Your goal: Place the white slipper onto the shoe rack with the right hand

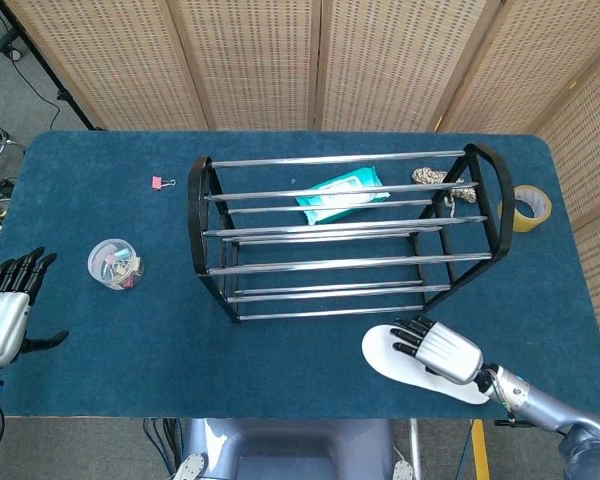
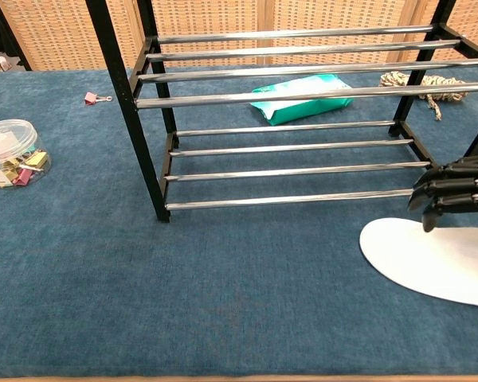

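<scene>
The white slipper (image 1: 388, 353) (image 2: 430, 259) lies flat on the blue table in front of the rack's right end. My right hand (image 1: 435, 350) (image 2: 456, 192) lies over its rear part, fingers bent down onto it, with no grip visible. The black shoe rack (image 1: 330, 265) (image 2: 223, 99) with chrome rails stands mid-table, both tiers bare. My left hand (image 1: 5, 310) hovers at the table's left edge with fingers spread and holds nothing.
A green wipes packet (image 1: 342, 194) (image 2: 295, 111) and a rope bundle (image 1: 435, 178) (image 2: 418, 81) lie behind the rack. A tape roll (image 1: 525, 207) sits far right. A jar of clips (image 1: 115, 264) (image 2: 9, 153) and a pink clip (image 1: 161, 182) are at the left.
</scene>
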You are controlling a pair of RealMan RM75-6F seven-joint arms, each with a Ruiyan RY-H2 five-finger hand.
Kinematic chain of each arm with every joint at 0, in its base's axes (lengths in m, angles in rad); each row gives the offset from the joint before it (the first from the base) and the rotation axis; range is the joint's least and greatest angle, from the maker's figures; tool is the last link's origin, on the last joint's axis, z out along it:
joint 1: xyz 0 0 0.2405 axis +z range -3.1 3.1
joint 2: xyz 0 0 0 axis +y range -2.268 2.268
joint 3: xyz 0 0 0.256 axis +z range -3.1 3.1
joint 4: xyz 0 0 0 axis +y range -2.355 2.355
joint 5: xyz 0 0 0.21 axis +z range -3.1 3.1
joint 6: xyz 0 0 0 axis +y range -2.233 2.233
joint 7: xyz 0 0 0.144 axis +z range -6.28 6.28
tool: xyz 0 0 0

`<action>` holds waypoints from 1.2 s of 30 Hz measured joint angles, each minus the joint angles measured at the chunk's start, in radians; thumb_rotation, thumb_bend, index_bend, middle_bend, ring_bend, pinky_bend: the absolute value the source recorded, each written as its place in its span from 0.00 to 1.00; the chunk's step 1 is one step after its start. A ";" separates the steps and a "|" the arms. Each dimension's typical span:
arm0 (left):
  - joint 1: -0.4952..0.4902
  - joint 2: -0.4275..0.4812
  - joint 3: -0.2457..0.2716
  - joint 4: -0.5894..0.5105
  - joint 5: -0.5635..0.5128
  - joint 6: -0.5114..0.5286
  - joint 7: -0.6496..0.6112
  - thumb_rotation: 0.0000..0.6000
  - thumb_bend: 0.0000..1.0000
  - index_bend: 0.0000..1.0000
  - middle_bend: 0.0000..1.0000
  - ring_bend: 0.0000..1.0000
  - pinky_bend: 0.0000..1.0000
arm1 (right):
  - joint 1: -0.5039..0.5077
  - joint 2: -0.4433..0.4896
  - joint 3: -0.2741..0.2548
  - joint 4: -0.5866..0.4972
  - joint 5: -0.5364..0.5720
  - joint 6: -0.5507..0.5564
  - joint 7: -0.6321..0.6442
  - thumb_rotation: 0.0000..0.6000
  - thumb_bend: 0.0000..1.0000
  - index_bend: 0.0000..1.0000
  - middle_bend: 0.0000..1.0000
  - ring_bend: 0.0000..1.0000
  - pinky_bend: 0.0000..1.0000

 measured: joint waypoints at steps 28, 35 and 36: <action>0.005 0.016 0.011 -0.008 0.032 0.005 -0.035 1.00 0.00 0.00 0.00 0.00 0.00 | 0.028 -0.089 0.046 -0.024 0.114 0.085 -0.081 1.00 0.59 0.58 0.50 0.42 0.59; 0.010 0.021 0.012 -0.006 0.039 0.012 -0.052 1.00 0.00 0.00 0.00 0.00 0.00 | 0.047 -0.148 0.074 -0.030 0.151 0.039 -0.113 1.00 0.58 0.59 0.51 0.44 0.61; 0.011 0.022 0.012 -0.005 0.039 0.012 -0.056 1.00 0.00 0.00 0.00 0.00 0.00 | 0.051 -0.155 0.080 -0.030 0.158 0.033 -0.113 1.00 0.58 0.59 0.51 0.44 0.61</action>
